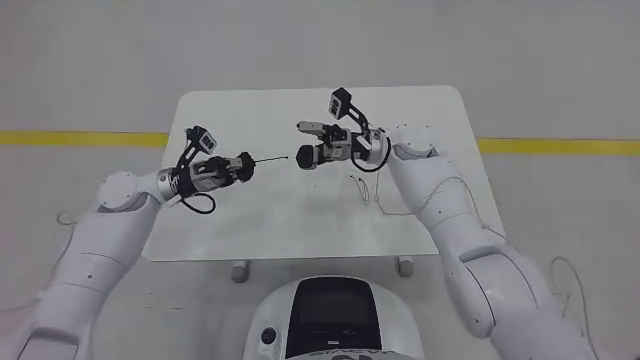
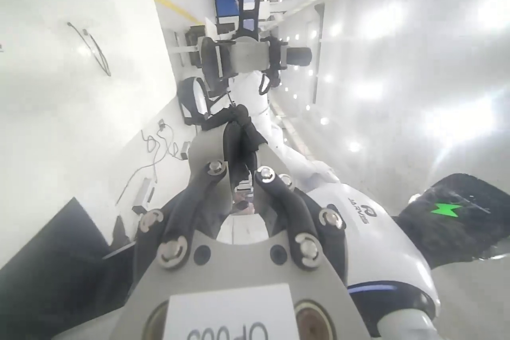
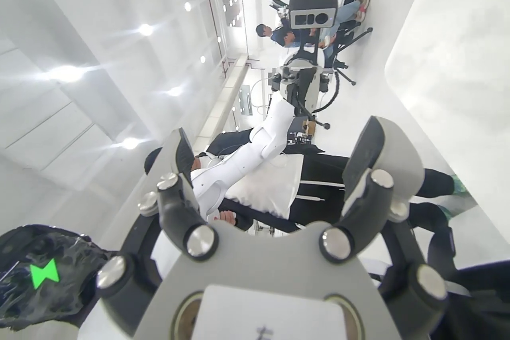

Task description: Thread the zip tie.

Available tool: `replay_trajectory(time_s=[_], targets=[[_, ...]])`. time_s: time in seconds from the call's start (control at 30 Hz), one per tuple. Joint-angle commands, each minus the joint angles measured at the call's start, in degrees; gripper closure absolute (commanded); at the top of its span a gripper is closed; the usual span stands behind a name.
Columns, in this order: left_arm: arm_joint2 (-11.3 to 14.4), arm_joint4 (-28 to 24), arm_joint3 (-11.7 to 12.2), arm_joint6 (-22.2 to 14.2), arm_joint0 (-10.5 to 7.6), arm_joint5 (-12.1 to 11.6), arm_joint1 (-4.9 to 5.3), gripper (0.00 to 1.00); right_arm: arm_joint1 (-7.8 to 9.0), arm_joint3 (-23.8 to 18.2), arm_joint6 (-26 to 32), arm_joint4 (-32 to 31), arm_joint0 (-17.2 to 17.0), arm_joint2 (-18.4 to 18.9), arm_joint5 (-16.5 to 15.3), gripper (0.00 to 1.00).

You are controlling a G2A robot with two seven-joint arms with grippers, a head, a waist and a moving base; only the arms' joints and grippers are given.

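My left gripper [image 1: 247, 165] hangs above the left half of the white table [image 1: 290, 225], shut on a thin black zip tie [image 1: 270, 160] whose free end points right. In the left wrist view the tie [image 2: 231, 100] pokes out past the closed fingertips [image 2: 239, 116]. My right gripper [image 1: 304, 156] faces it from the right, a short gap beyond the tie's tip. In the right wrist view that gripper [image 3: 275, 130] is open with nothing between its fingers. The left gripper [image 3: 299, 94] and its tie [image 3: 315, 119] show farther off.
Loose spare zip ties [image 1: 360, 188] lie on the table under the right forearm, and the spare ties [image 2: 97, 52] also show in the left wrist view. Cables [image 2: 159, 146] trail on the floor beside the table.
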Motion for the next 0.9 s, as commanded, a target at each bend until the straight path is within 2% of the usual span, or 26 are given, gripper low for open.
replay_trajectory(time_s=[0.0, 0.2, 0.27, 0.43, 0.47, 0.5, 0.53, 0.57, 0.67, 0.87], targets=[[0.2, -2.8, 1.1, -1.8, -0.57, 0.7, -0.29, 1.0, -0.01, -0.6, -0.6, 1.4, -0.7, -0.3, -0.3, 0.0], [0.2, -2.5, 1.3, -1.9, -0.83, 0.2, -0.33, 1.0, -0.01, -0.6, -0.6, 1.4, -0.7, -0.3, -0.3, 0.0], [0.4, -2.2, 0.5, 0.2, -0.35, 0.6, -0.42, 1.0, 0.0, -1.8, -2.4, 1.5, -1.7, -0.6, 0.0, 0.0], [0.4, -6.3, 0.3, -0.9, 0.45, 3.0, -0.77, 1.0, 0.25, -4.3, -3.3, 4.9, -3.8, -0.4, 1.1, 0.0], [0.4, -6.9, 0.5, -1.3, 0.42, 3.2, -0.85, 1.0, 0.33, -4.6, -3.2, 5.5, -4.0, -0.4, 1.4, 0.11], [0.4, -7.2, 0.8, -1.7, 0.34, 3.3, -0.91, 1.0, 0.39, -4.7, -3.0, 5.8, -4.1, -0.5, 1.6, 0.16], [0.3, -7.4, 1.1, -1.9, 0.25, 3.3, -0.95, 1.0, 0.46, -4.8, -2.9, 6.0, -4.2, -0.6, 1.8, 0.28], [0.3, -7.5, 1.3, -2.0, 0.15, 3.2, -1.0, 1.0, 0.53, -4.9, -2.6, 6.2, -4.2, -0.7, 2.0, 0.48], [0.4, -7.6, 1.9, -2.7, -0.15, 2.7, -1.17, 1.0, 0.8, -4.8, -2.3, 6.1, -4.0, -1.1, 2.9, 0.56], [0.7, -7.5, 2.7, -3.3, -0.57, 1.7, -1.56, 1.0, 1.17, -4.2, -3.0, 5.7, -3.5, -2.3, 4.7, 0.63]])
